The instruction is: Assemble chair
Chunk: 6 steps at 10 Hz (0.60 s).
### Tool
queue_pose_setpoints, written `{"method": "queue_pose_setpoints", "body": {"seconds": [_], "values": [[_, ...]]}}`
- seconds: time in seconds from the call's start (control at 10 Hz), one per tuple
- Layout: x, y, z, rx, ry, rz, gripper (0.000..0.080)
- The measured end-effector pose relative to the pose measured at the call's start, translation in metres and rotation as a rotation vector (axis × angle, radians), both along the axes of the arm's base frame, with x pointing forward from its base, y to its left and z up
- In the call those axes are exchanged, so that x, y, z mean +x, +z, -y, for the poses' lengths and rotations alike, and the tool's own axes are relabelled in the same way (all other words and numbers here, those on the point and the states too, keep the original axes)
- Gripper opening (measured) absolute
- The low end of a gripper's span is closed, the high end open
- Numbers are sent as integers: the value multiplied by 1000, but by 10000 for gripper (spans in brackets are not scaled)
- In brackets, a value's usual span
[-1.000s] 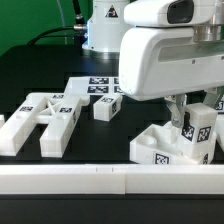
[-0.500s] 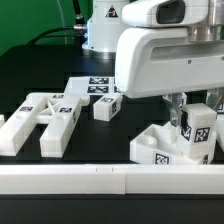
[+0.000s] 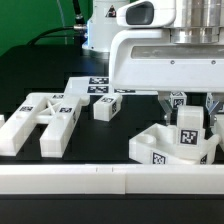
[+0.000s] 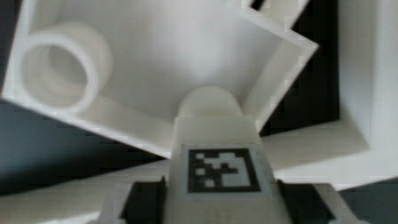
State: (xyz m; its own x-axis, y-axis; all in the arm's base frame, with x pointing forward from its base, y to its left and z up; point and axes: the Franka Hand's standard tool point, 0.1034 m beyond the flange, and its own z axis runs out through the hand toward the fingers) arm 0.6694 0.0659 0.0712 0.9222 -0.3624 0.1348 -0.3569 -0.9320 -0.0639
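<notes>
Left: a chunky white plastic ladder-shaped chair piece [image 3: 45, 118] with tag markers is laid flat on the dark table [image 3: 20, 80].
Middle: a small white tagged block [image 3: 105, 108] is set just beside the marker board [image 3: 90, 86].
Right: a white square seat block [image 3: 160, 148] with a round hole [image 4: 63, 65] is placed on the table.
Gripper: the gripper [image 3: 188, 112] is closed on a white tagged leg piece [image 3: 190, 132], which is held upright at the seat block.

Bright, even light — soft wrist-view blur
</notes>
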Motion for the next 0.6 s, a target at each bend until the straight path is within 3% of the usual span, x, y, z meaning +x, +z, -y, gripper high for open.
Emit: {"method": "queue_pose_setpoints", "body": {"seconds": [0.5,0.6], "values": [[0,0,-5,58,-325,-8,291],[0,0,-8,88,-454,-12,291]]}}
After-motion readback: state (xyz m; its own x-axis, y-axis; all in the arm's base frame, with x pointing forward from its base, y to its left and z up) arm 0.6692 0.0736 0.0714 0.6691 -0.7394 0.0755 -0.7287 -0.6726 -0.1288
